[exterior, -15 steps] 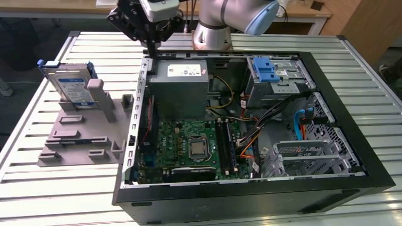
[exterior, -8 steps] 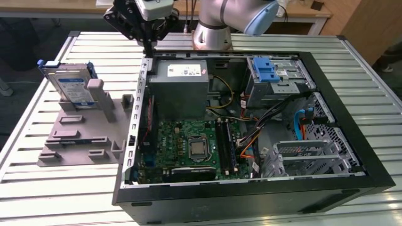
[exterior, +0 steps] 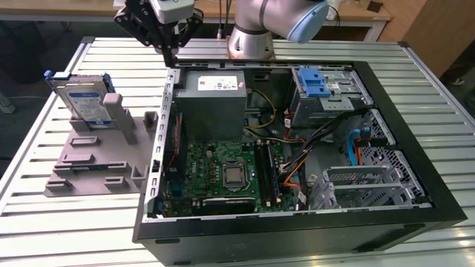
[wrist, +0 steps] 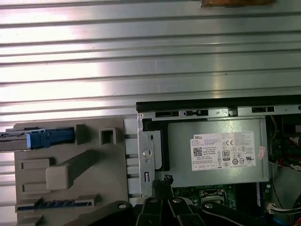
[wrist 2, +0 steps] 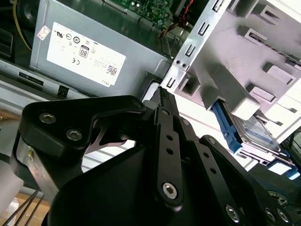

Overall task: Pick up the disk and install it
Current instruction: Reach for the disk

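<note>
The disk [exterior: 83,101], a silver drive with a blue-and-white label and a blue frame, stands on edge in a slot at the far end of a grey holder [exterior: 100,161], at the exterior view's left of the open computer case [exterior: 297,233]. My gripper [exterior: 172,55] hangs above the case's far left corner, to the right of the disk and apart from it, its black fingers closed together with nothing between them. In the second wrist view the fingertips [wrist 2: 162,94] meet in one point, with the disk [wrist 2: 256,129] beyond them. The first wrist view has the disk [wrist: 42,137] edge-on.
A grey power supply box [exterior: 213,89] with a white sticker sits inside the case just below the gripper. A drive bay with a blue ridged latch [exterior: 315,83] is at the case's far right. Motherboard [exterior: 222,175] and cables fill the case floor. The table [exterior: 59,233] is ribbed metal.
</note>
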You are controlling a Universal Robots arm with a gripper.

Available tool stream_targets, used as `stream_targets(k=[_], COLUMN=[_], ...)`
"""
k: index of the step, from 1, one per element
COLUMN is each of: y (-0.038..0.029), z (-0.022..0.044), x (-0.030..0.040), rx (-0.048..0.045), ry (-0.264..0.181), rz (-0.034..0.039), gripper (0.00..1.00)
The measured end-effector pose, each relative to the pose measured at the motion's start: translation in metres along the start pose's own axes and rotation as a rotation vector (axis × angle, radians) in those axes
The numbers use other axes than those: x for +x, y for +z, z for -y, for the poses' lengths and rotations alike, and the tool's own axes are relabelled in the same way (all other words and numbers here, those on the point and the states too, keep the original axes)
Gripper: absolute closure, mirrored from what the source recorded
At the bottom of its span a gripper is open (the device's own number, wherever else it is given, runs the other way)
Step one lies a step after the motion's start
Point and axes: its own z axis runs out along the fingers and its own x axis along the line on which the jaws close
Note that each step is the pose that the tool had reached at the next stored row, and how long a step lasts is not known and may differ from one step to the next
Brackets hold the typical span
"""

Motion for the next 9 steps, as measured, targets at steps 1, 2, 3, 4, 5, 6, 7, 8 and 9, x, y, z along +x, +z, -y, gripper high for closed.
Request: stream_targets(k=[1,2,3,4,5,6,7,8,9], y=[0.0001,0.0001,0.0001,0.0002,0.0003,0.0003,0.0004,0.0005,0.0005], z=[-0.0002,-0.0003,-0.0003,-0.0004,-0.0004,-0.0005,-0.0005,-0.0006,-0.0006], x=[0.0012,0.0023,0.0033,0.0043,0.0052,0.0063,0.0070,0.0079,0.0086], rx=[-0.0001,0.0000,0.0000,0.0000,0.0000,0.0000,-0.0001,-0.0001,0.0000], ry=[0.000,0.000,0.000,0.000,0.000,0.000,0.000,0.000,0.000], rz=[0.0000,0.0000,0.0000,0.0000,-0.0001,-0.0001,0.0000,0.0000,0.0000], gripper=[0.89,0.89,0.89,0.89,0.89,0.89,0.89,0.89,0.89])
